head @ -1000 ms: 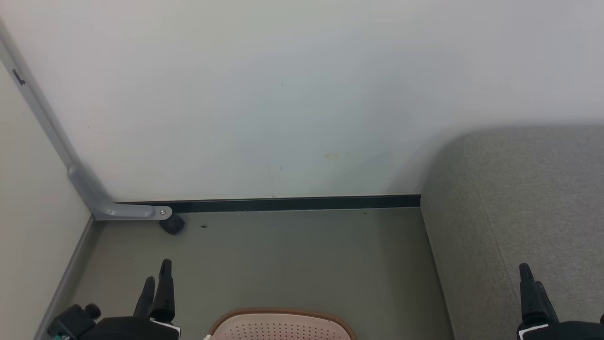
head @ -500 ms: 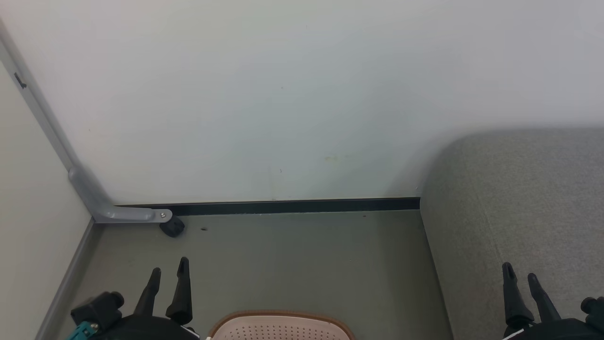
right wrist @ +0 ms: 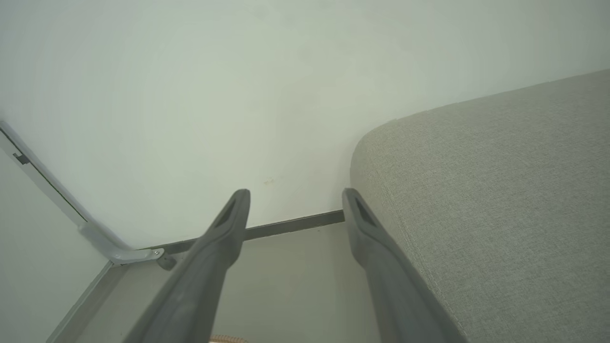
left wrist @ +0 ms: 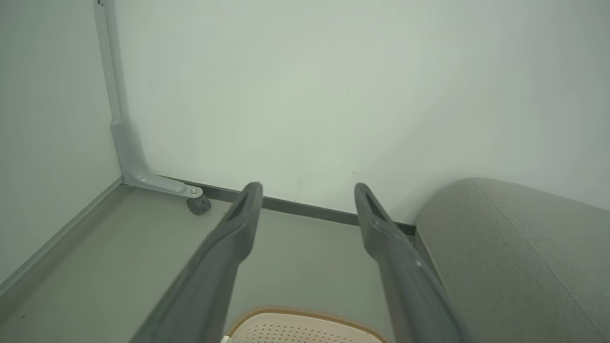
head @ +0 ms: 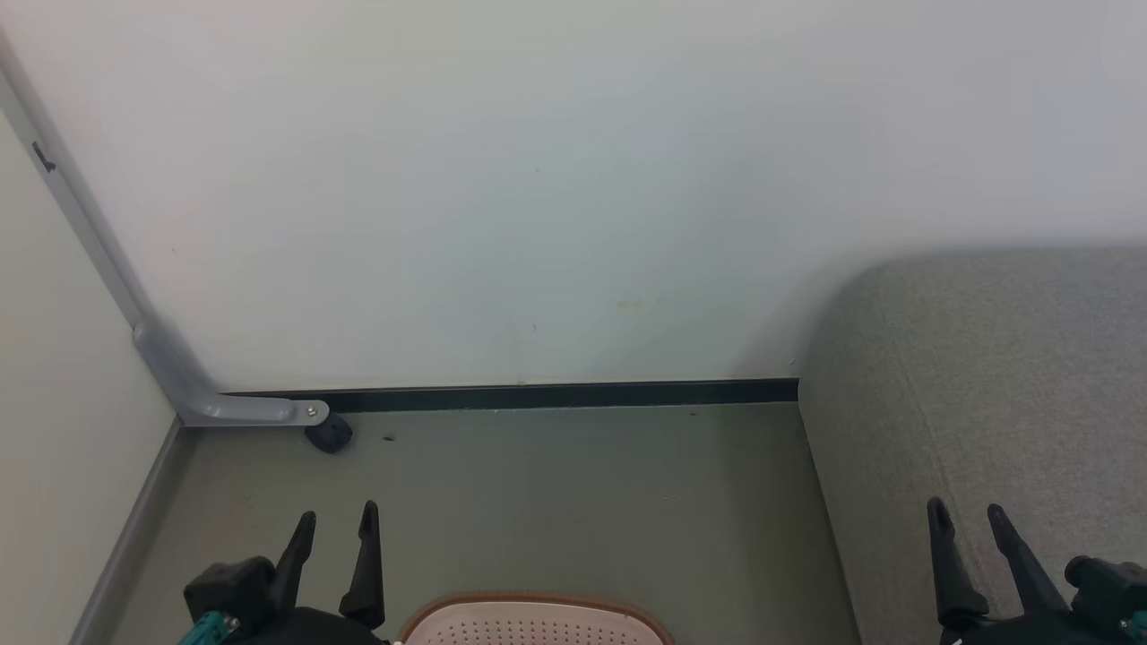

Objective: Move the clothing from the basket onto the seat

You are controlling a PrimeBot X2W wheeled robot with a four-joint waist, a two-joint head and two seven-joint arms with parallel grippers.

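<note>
We see a cream-pink basket (head: 538, 627) dotted with small holes under a brown woven-look rim. The seat (head: 986, 376) is plain grey weave. Our left gripper (head: 339, 512) and right gripper (head: 966, 507) are black with teal fittings. The floor (head: 582, 493) is dull grey-green, the skirting (head: 556, 394) black, the wall (head: 538, 179) off-white, the bracket (head: 224, 408) pale grey, its caster (head: 329, 434) black.

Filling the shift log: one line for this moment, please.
phase: pre-grasp | left gripper: open, empty, beside basket | right gripper: open, empty, at seat edge | basket: on floor
</note>
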